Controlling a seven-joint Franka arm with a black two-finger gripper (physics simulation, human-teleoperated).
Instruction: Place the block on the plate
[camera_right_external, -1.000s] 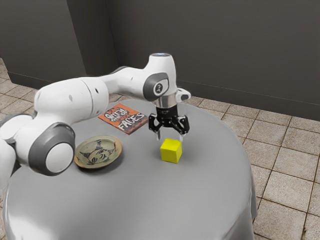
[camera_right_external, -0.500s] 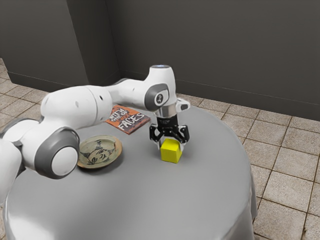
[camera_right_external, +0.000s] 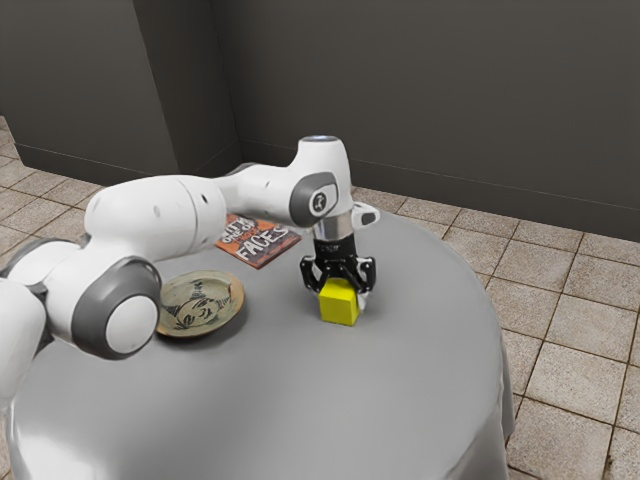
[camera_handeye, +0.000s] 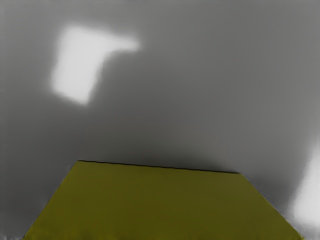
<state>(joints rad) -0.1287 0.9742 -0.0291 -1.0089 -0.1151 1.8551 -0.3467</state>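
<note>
Relative to the earlier exterior view, the block has turned slightly and shifted toward the exterior view's left. The gripper holds it from two sides, low over the desk. The plate lies toward the exterior view's left, well apart; transfer should require lifting, then traversing that way.

White glare patches the tablecloth; soft shadow beside the block.
</note>
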